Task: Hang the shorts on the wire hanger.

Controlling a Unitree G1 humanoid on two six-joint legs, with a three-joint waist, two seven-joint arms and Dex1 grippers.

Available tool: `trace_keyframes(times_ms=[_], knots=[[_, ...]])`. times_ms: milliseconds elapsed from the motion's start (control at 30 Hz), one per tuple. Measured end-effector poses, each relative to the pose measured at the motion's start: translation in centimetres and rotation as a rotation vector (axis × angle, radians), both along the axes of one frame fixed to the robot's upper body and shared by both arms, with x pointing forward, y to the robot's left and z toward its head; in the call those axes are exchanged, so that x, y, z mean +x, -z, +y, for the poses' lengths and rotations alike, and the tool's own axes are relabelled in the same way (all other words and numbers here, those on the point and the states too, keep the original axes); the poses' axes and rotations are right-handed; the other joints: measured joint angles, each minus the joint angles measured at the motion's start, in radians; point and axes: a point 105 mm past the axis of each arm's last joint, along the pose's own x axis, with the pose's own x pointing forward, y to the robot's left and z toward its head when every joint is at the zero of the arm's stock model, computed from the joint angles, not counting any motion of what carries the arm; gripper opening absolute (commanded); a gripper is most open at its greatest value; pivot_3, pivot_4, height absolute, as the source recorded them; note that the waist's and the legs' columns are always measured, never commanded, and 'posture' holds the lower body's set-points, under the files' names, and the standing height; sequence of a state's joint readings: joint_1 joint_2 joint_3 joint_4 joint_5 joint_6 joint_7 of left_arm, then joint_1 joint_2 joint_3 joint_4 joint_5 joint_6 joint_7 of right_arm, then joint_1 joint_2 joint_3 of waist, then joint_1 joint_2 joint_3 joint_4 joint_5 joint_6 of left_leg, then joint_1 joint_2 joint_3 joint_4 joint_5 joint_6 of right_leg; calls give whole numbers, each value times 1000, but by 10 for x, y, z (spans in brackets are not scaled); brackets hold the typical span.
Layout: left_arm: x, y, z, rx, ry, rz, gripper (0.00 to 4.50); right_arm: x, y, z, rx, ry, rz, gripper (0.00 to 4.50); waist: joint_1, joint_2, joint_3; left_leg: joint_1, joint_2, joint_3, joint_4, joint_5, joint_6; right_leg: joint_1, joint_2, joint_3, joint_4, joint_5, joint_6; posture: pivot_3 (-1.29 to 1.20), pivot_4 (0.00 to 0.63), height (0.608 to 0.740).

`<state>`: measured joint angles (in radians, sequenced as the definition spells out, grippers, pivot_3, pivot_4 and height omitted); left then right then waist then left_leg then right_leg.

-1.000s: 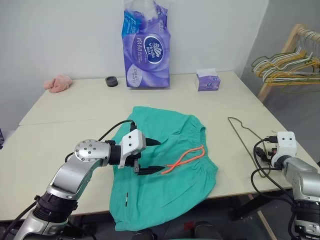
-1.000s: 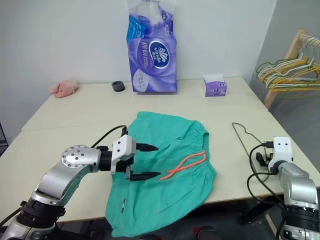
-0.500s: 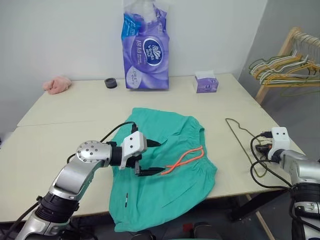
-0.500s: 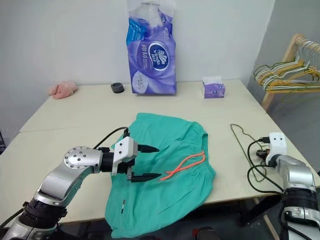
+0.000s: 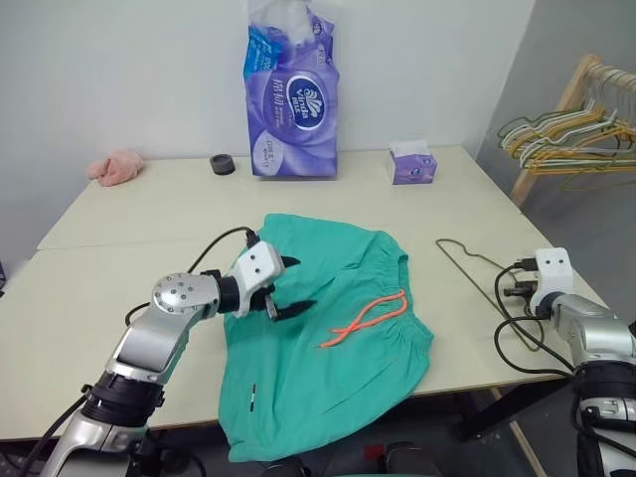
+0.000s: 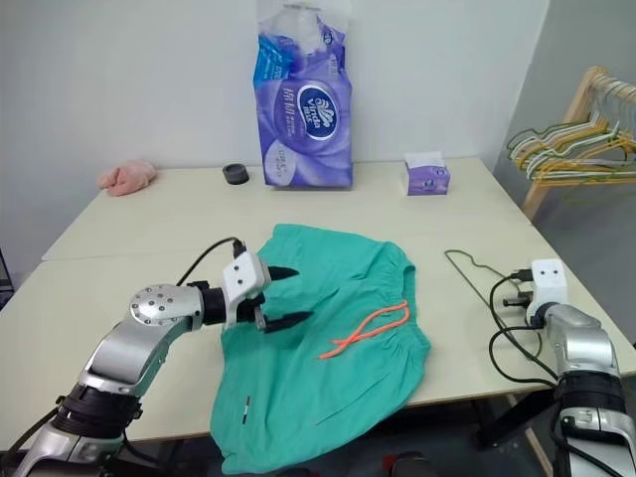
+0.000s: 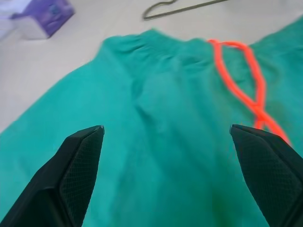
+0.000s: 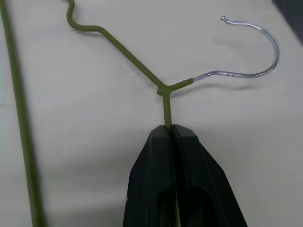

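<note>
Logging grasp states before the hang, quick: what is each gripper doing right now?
Left gripper: jaws open, hovering over the shorts, holding nothing.
Right gripper: jaws closed on the wire hanger, just below its hook.

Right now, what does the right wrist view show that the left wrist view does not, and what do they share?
Right wrist view alone: the right gripper, shut on the wire hanger just below its neck, and the hanger's bare metal hook curving off over the table.

Left wrist view alone: the left gripper, open above the shorts, the orange drawstring looped near the waistband, and a purple tissue box.

Both: a stretch of the same green wire hanger and the pale tabletop under it.
</note>
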<state>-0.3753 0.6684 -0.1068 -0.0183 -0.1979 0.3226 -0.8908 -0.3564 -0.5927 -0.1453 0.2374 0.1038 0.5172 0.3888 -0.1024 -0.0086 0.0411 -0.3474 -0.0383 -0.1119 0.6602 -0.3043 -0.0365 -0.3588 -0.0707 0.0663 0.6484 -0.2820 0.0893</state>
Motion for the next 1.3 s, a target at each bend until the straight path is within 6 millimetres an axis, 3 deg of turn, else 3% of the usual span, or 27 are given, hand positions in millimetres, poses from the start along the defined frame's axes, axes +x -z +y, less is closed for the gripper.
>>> trace_keyframes(times_ms=[133, 233, 300, 433, 667, 967, 1067, 1300], knots=[[12, -6, 14, -8, -73, -14, 4500, 8, -59, 44, -115, -267, -238, 6, -13, 1, 0, 0, 0, -1, -1, 0, -1, 0, -1, 0, -2, 0, 0, -127, 0, 740], [16, 1, 26, -27, -142, 37, 4500, 4, -72, 71, -169, -426, -311, 6, -13, 1, 0, 0, -1, -1, 0, -1, -1, 1, -1, 0, -2, 0, 0, -132, 0, 740], [15, 3, 32, -84, -163, 112, 4500, -3, -78, 99, -261, -603, -355, 6, -14, 1, 0, 0, -1, -1, 0, -1, -1, 0, -1, 0, -1, 0, 0, -133, 0, 740], [0, -1, 24, -185, -88, 275, 4500, -26, -96, 156, -460, -958, -496, 6, -23, 1, 0, 0, -1, -3, 0, -1, -1, 0, -1, -1, -2, 0, 1, -133, 0, 740], [-37, 1, 6, -171, 104, 422, 4500, -47, -93, 199, -557, -1235, -566, 6, -27, 0, 1, 0, 0, -3, 0, -1, -1, 0, -1, -1, -1, -1, 0, -130, 0, 740], [-67, 17, -3, -134, 222, 523, 4500, -51, -101, 212, -560, -1293, -611, 6, -25, 0, 1, 0, 0, -4, 0, -1, -1, 0, -1, -1, -1, -1, 0, -127, 0, 740], [-67, 20, -5, -136, 222, 528, 3935, -53, -104, 216, -555, -1303, -632, 0, -21, 0, 1, 0, 0, -4, 0, -1, -1, 0, -1, -1, -1, -1, 0, -130, 0, 740], [-64, 25, -8, -147, 209, 521, 1775, -57, -107, 221, -550, -1318, -647, 0, -17, 0, 1, 0, -1, -4, 0, -1, -1, 0, -1, -1, -1, -1, 0, -134, 0, 740]])
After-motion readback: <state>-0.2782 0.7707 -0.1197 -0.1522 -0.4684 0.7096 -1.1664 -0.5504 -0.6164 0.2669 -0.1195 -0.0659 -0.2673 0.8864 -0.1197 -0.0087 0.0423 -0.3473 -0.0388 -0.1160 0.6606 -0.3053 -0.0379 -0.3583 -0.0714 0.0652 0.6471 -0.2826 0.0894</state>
